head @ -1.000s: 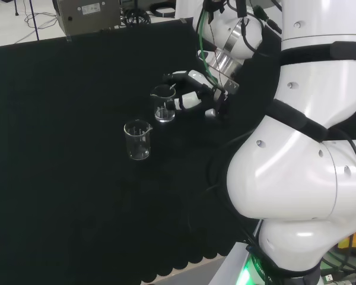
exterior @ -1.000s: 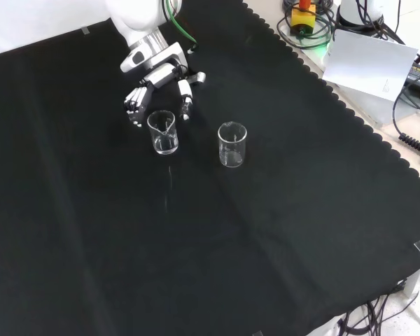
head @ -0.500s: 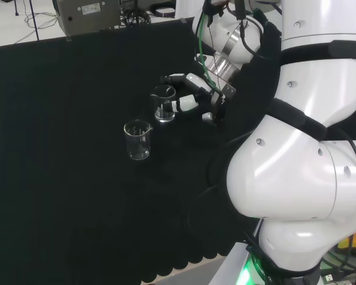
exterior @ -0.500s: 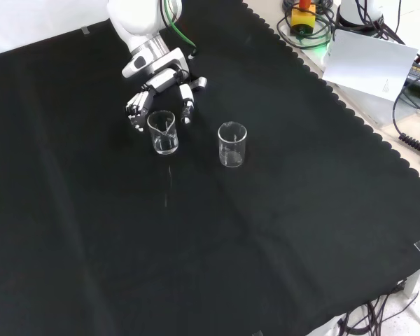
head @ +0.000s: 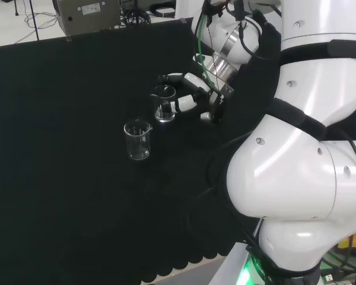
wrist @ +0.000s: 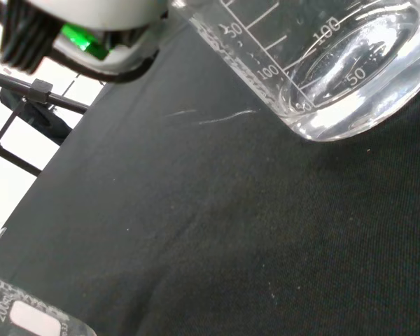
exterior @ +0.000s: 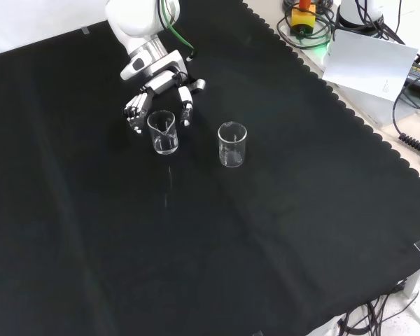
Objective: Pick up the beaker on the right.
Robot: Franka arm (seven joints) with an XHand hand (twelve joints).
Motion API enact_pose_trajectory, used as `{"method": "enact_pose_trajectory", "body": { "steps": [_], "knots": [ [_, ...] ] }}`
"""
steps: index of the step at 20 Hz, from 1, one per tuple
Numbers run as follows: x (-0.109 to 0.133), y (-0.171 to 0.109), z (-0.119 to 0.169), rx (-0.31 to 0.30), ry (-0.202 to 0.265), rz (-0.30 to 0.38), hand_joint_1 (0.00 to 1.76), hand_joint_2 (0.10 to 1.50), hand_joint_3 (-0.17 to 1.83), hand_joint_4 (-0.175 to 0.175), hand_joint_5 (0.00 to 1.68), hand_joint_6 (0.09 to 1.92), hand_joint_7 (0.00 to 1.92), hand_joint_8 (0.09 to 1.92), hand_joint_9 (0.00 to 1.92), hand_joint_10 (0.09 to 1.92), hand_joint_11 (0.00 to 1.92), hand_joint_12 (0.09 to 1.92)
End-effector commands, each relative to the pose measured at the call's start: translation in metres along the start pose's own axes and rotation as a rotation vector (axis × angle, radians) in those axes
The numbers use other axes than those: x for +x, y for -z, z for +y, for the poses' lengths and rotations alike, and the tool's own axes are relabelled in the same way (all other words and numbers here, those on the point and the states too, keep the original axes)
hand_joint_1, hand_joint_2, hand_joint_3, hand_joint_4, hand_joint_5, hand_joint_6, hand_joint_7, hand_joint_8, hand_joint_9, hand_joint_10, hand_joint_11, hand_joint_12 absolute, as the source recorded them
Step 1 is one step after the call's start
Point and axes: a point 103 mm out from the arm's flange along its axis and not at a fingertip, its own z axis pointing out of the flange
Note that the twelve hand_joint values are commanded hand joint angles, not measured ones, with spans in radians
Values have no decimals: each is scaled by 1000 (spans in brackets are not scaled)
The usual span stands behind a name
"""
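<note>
Two clear glass beakers stand upright on the black cloth. In the front view one beaker (exterior: 163, 131) is at the left, just below the hand (exterior: 156, 87), and the other beaker (exterior: 232, 144) stands apart to its right. The hand is open, with fingers (exterior: 134, 112) at the near beaker's left side and the thumb (exterior: 185, 112) at its right side. I cannot tell whether they touch the glass. In the head view the hand (head: 193, 95) reaches from the right to the farther beaker (head: 164, 104), and the nearer beaker (head: 137, 140) stands free. The wrist view holds the near beaker's base (wrist: 350, 77), close and large.
The arm's white links (head: 296, 148) rise at the right of the head view. The cloth's scalloped edge (exterior: 350, 115) runs down the right of the front view, with cables and a white sheet (exterior: 371, 63) beyond it. The other beaker's lower part shows in the wrist view.
The hand has come a little closer to the beaker, so its fingers and thumb now stand at either side of it. Neither beaker has moved.
</note>
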Motion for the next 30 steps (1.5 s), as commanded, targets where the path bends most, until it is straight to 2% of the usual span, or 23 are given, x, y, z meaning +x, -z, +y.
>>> {"method": "enact_pose_trajectory", "body": {
  "steps": [1,7,12,14,27,30],
  "knots": [
    [1,-3,3,-17,17,26,991,501,535,-62,521,90,427,753,581,630,161,1364],
    [-1,-9,5,-54,31,93,1015,491,561,-56,537,133,458,736,614,599,178,1354],
    [-5,-11,6,-40,48,125,1025,475,607,-48,452,517,509,730,657,571,207,1347],
    [-7,-10,7,-31,54,134,1022,473,617,-48,426,604,514,735,661,573,209,1347],
    [-5,-14,10,6,53,130,1001,473,635,-47,434,701,552,735,693,577,232,1345],
    [-2,-15,13,14,58,132,1004,483,637,-38,528,765,613,722,749,571,278,1337]
  ]
}}
